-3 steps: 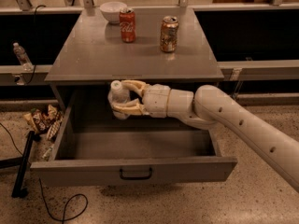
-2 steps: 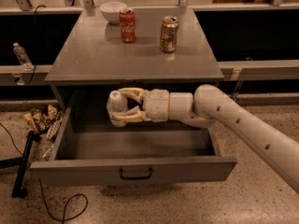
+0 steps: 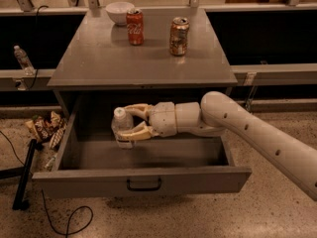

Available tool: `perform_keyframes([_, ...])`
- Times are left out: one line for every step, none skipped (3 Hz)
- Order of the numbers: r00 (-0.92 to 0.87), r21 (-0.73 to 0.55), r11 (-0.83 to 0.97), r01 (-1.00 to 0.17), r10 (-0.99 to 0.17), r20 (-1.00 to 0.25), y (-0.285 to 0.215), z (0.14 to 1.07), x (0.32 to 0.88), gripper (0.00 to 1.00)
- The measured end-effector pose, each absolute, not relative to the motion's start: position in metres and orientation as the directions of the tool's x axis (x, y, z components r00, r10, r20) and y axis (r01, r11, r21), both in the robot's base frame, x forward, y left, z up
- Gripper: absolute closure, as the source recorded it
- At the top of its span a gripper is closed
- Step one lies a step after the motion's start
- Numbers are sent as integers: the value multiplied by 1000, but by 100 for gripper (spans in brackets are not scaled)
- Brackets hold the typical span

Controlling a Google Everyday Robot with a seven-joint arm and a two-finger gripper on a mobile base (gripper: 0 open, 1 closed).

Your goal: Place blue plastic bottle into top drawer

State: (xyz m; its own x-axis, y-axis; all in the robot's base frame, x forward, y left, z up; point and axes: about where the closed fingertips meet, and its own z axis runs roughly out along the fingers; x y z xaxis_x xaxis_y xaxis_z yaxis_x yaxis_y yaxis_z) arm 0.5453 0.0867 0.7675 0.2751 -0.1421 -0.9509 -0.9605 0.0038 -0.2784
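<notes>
Two cans (image 3: 134,27) (image 3: 179,36), one bowl (image 3: 119,12), one drawer (image 3: 99,182), one hand (image 3: 125,122) inside it around one blue plastic bottle (image 3: 119,129), one smaller bottle (image 3: 22,59).

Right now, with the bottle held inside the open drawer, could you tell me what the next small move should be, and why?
Probably ease the bottle straight down onto the drawer floor before any further release. The gripper is opening around the bottle, which stands upright inside the drawer walls, toward the left, but I cannot tell whether its base touches the floor.
</notes>
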Motion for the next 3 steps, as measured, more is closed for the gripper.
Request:
perform_keyframes([222,-226,11,-974,-145,-964,101,768,556,51])
perform_keyframes([183,-185,5,-983,-145,-973,114,767,563,29])
perform_keyframes([156,-157,0,-988,-143,-977,127,765,569,4])
